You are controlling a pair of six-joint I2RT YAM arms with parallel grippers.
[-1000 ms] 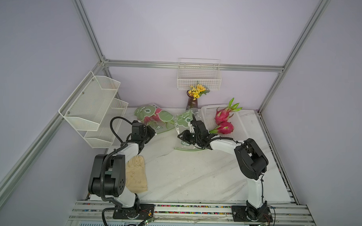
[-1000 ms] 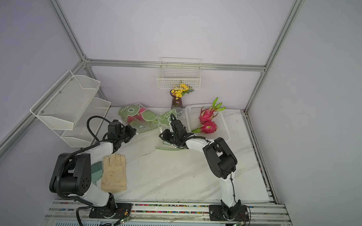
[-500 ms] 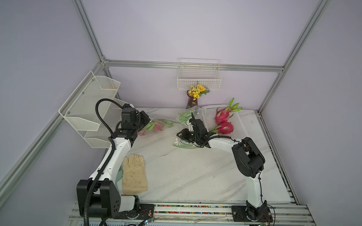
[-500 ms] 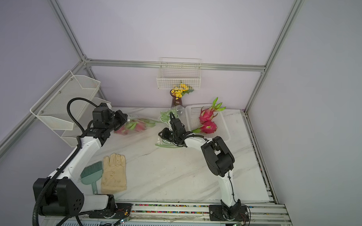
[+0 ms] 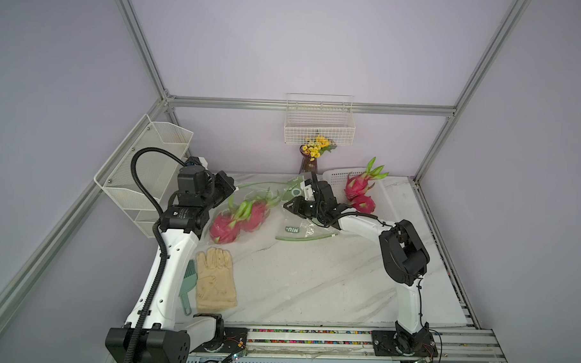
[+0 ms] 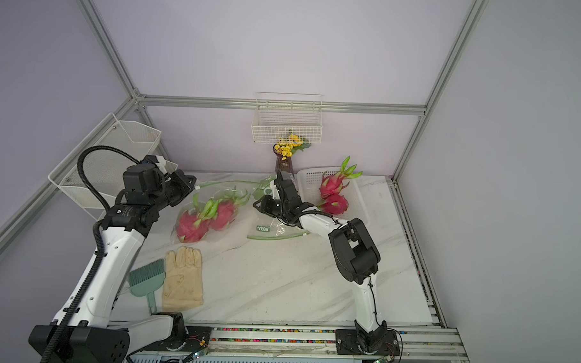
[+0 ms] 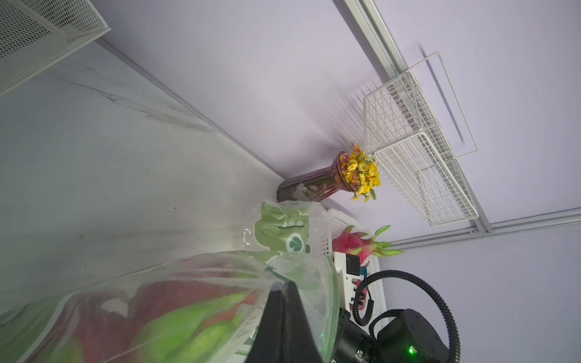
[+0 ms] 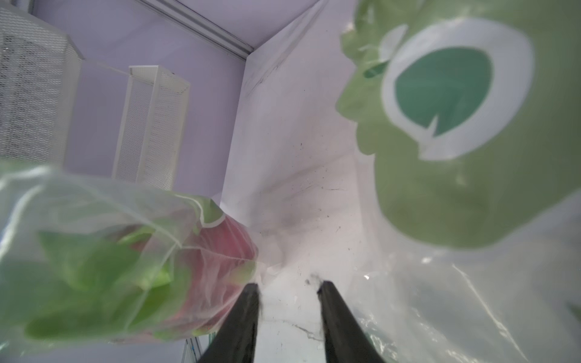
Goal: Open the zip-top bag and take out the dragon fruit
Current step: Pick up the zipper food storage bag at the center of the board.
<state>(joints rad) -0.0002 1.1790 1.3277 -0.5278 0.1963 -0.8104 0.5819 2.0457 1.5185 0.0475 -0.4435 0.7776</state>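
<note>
The clear zip-top bag (image 5: 292, 229), printed in green, hangs from my left gripper at the back of the table. Two magenta dragon fruit (image 5: 226, 228) (image 5: 256, 216) with green scales hang in it, blurred and close in the left wrist view. My left gripper (image 5: 234, 188) (image 7: 283, 284) is raised and shut on the bag's upper edge. My right gripper (image 5: 286, 205) (image 8: 287, 287) stands open low over a second, empty bag, with bare table between its fingers and film on both sides. Two more dragon fruit (image 5: 355, 188) (image 5: 363, 203) lie in the white basket (image 5: 335, 179).
A beige glove (image 5: 215, 282) and a green hand brush (image 6: 147, 278) lie at the front left. A vase of yellow flowers (image 5: 311, 156) stands at the back wall under a wire wall basket (image 5: 319, 123). A white mesh shelf (image 5: 143, 180) hangs at the left.
My left arm has risen and drawn back to the left, lifting the bag's edge off the table. The two fruits inside slid toward the front left. The right gripper rose a little.
</note>
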